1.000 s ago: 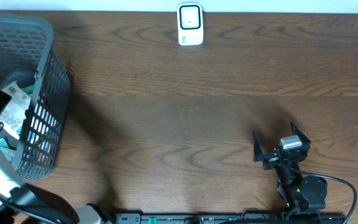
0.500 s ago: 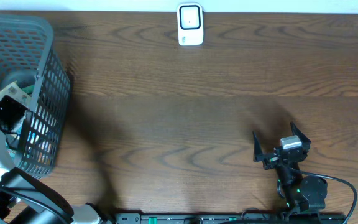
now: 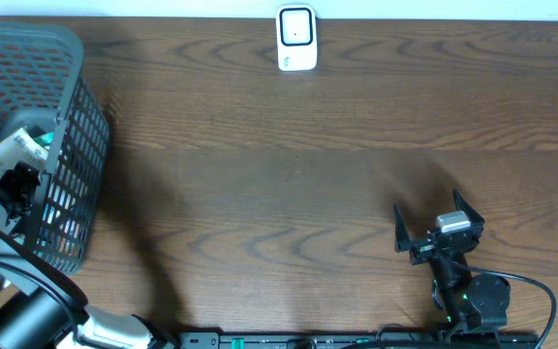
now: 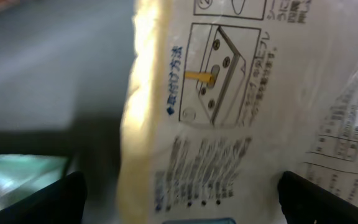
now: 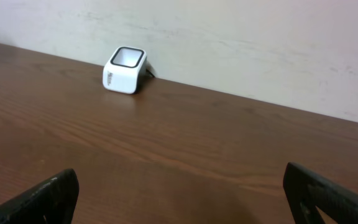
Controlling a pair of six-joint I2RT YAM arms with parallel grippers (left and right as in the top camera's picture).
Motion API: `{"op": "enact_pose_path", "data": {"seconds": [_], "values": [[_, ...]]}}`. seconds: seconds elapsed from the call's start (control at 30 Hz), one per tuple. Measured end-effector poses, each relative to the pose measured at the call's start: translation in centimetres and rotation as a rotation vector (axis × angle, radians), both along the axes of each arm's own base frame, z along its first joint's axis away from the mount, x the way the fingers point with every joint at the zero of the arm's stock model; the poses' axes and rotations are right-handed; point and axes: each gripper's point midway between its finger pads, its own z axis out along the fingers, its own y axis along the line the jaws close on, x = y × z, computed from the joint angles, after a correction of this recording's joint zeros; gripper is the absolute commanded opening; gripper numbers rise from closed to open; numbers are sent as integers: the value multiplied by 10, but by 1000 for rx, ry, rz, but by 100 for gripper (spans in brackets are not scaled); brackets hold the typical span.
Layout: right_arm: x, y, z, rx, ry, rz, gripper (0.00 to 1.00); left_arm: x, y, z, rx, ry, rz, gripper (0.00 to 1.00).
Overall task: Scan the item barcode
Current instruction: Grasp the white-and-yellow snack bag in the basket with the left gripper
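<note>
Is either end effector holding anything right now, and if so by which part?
Nothing is held: left end effector open at a packet in the basket, right end effector open, empty.

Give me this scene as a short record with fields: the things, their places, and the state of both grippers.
table: dark wood
basket: grey mesh, at the table's left edge
scanner: white, at the far edge, near the middle
packet: white with printed text, in the basket, close before the left gripper
left gripper: open, inside the basket, packet not gripped
right gripper: open, at the front right, holding nothing
</note>
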Motion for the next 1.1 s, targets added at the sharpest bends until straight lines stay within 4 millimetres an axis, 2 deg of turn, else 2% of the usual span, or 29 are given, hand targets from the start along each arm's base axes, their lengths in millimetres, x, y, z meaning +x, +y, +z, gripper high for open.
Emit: {"op": "enact_pose_path", "data": {"seconds": [0.1,0.2,0.53,0.6,0.77,0.83,0.9,1.1], "values": [[0,0,0,0,0,0,99,3,-1,-5,-16,-9,-9,93],[0,0,0,0,0,0,99,6,-1,-6,-18,-19,-19,79],[0,0,0,0,0,0,99,12,-5,-4,-35,-53,-45,15],[0,0,0,0,0,0,99,13,-5,-2,-39,-64,-41,8],[0,0,0,0,0,0,99,14,-6,8,-38,-85,-22,7],[0,0,0,0,0,0,99,14,-6,20,-27,-107,-7,7],[0,0,0,0,0,0,99,15,-5,42,5,-147,6,7],[0,0,0,0,0,0,99,11,-10,146,187,-341,20,7]]}}
